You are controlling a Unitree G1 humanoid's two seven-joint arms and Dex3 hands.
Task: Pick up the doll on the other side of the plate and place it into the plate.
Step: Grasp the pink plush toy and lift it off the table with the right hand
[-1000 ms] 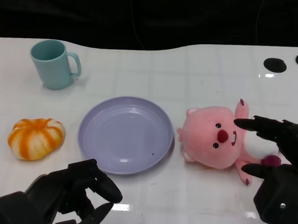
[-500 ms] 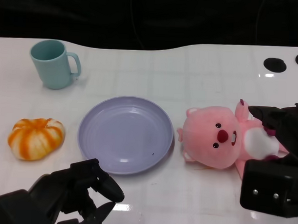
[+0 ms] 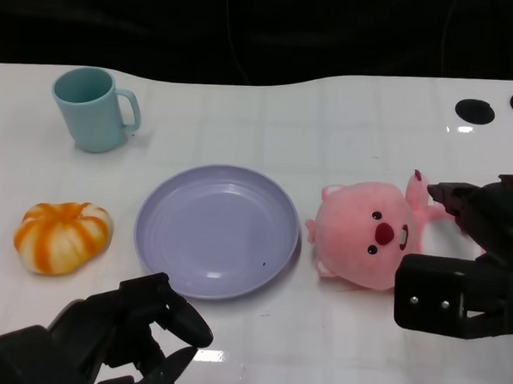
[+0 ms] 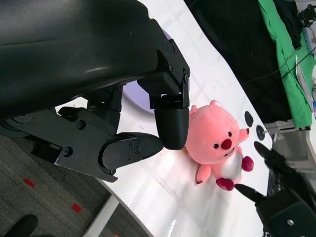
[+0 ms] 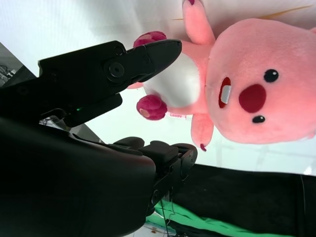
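- The left hand (image 3: pixel 124 336) rests at the near left, fingers curled in, holding nothing.
- The right hand (image 3: pixel 472 259) is spread wide by the doll's feet, not yet around its body; contact cannot be told.
- The pink doll (image 3: pixel 366 235) lies on the table (image 3: pixel 329 118), just right of the purple plate (image 3: pixel 216 230).
- An orange pumpkin toy (image 3: pixel 62 236) lies left of the plate.
- A teal mug (image 3: pixel 93 109) stands far left.

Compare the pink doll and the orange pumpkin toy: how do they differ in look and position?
The pink doll has a face and limbs; the orange pumpkin toy is a round, white-striped lump. The doll lies right of the purple plate, the pumpkin toy left of it. The right robot hand is by the doll's feet; nothing touches the pumpkin toy. Both rest on the white table.
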